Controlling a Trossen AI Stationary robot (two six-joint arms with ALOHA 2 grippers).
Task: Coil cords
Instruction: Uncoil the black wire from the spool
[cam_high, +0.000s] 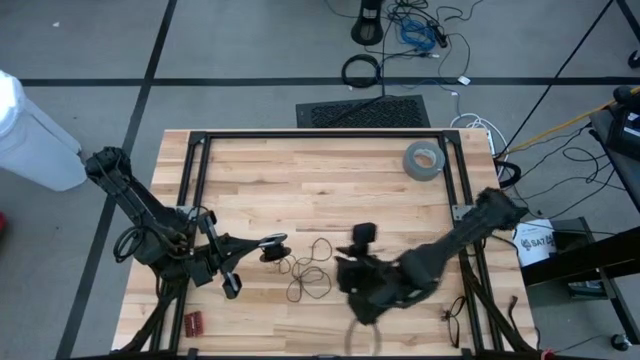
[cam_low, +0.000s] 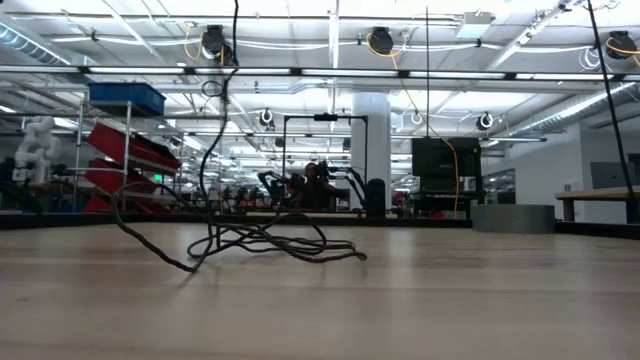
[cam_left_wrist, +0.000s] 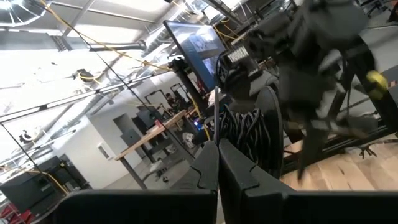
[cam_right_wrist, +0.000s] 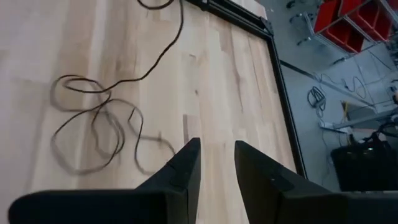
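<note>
Loose loops of the cord (cam_high: 308, 268) are lying near the desk's (cam_high: 330, 170) front edge, between the arms. The left gripper (cam_high: 272, 244) is pinching shut beside one end, seemingly lifting a strand; the right gripper (cam_right_wrist: 216, 163) is hovering open and empty nearby. Pulling now is risking a tightened tangle, or the thin wire slipping free.

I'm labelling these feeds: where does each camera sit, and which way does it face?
High view: overhead, straight down on the pale wooden table; both arms show.
Low view: table height, level across; no arm visible.
Left wrist view: on the left arm, facing the room; its shut left tool.
Right wrist view: on the right arm, facing the tabletop; its right tool.
Shared: high, low and right wrist views show the thin black tangled cord.
</note>
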